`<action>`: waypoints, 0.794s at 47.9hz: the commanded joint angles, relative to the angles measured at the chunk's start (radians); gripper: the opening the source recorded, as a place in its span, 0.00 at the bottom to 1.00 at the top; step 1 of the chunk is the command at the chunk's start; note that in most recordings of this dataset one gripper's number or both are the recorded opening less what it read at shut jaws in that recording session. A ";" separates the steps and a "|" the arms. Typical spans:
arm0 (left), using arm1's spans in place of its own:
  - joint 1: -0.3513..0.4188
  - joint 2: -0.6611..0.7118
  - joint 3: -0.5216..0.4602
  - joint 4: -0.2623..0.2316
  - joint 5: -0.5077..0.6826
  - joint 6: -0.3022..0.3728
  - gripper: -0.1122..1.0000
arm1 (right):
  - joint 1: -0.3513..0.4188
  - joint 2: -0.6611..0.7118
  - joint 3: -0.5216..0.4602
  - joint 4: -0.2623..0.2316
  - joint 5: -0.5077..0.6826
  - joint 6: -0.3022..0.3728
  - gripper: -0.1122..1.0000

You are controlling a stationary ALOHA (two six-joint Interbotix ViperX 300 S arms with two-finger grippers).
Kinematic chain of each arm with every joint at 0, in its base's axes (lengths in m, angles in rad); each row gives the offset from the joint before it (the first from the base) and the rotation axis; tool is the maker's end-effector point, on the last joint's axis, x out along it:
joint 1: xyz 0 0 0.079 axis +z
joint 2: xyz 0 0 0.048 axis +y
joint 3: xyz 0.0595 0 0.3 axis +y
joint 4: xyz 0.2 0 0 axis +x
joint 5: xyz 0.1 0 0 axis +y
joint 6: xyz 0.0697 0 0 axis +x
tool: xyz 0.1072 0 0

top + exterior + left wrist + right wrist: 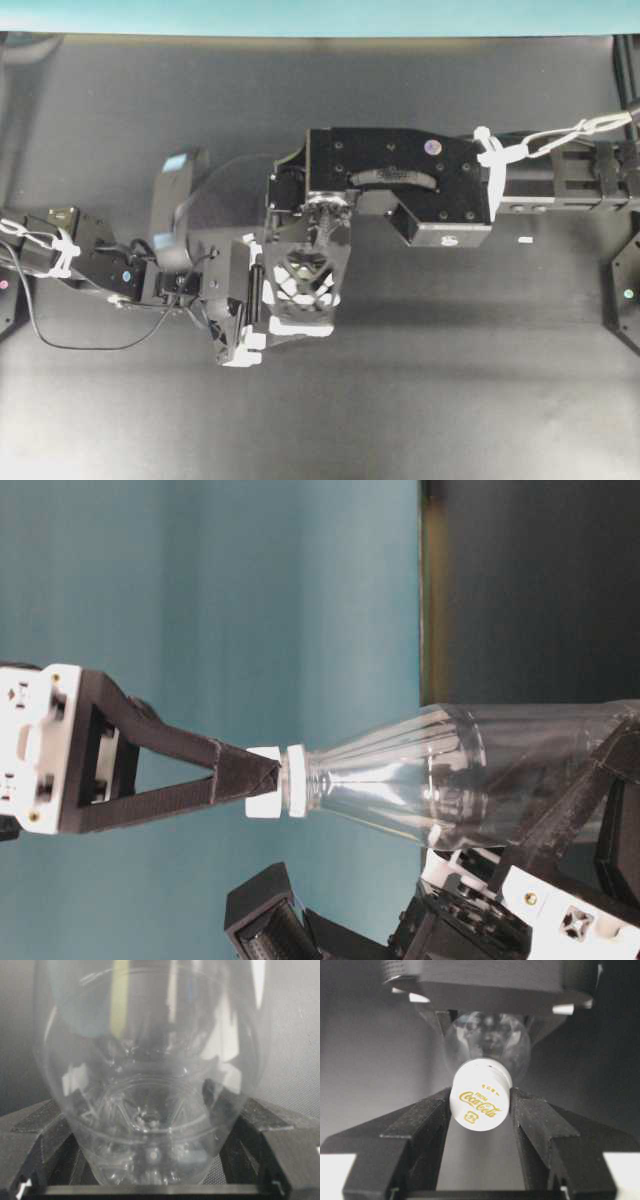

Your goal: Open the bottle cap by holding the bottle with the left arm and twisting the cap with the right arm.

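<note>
Two ways this could go sideways:
- right claw (480, 1110) pinches the white cap (481, 1101); a light pinch could just slip.
- left claw (150, 1160) hugs the upright bottle (440, 780) low; it might spin along.

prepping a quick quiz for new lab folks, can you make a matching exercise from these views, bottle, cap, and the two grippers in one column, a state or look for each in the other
Column one:
1. bottle
2. bottle cap
3. left gripper
4. right gripper

Column two:
A. white, with gold lettering on top
B. closed on the cap from both sides
C. clear plastic, ribbed shoulder
D. cradles the clear body between its black fingers

Pairs: 1-C, 2-A, 3-D, 4-B
</note>
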 commanded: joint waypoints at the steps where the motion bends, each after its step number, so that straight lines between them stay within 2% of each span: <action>1: -0.006 0.000 -0.009 0.003 0.000 0.000 0.82 | 0.003 -0.005 0.000 -0.002 -0.029 -0.106 0.43; 2: -0.008 0.000 -0.009 0.003 0.000 0.000 0.82 | 0.003 -0.006 0.003 -0.002 -0.037 -0.147 0.43; 9: -0.008 0.000 -0.011 0.003 0.000 0.000 0.82 | -0.003 -0.018 0.034 -0.002 -0.077 -0.325 0.43; 19: -0.008 0.000 -0.012 0.003 0.008 0.000 0.82 | -0.014 -0.040 0.084 -0.002 -0.095 -0.471 0.43; 27: -0.006 0.000 -0.012 0.002 0.011 0.000 0.82 | -0.017 -0.051 0.107 0.000 -0.103 -0.520 0.43; 38: -0.005 0.002 -0.011 0.003 0.011 0.000 0.82 | -0.021 -0.055 0.118 -0.002 -0.104 -0.508 0.43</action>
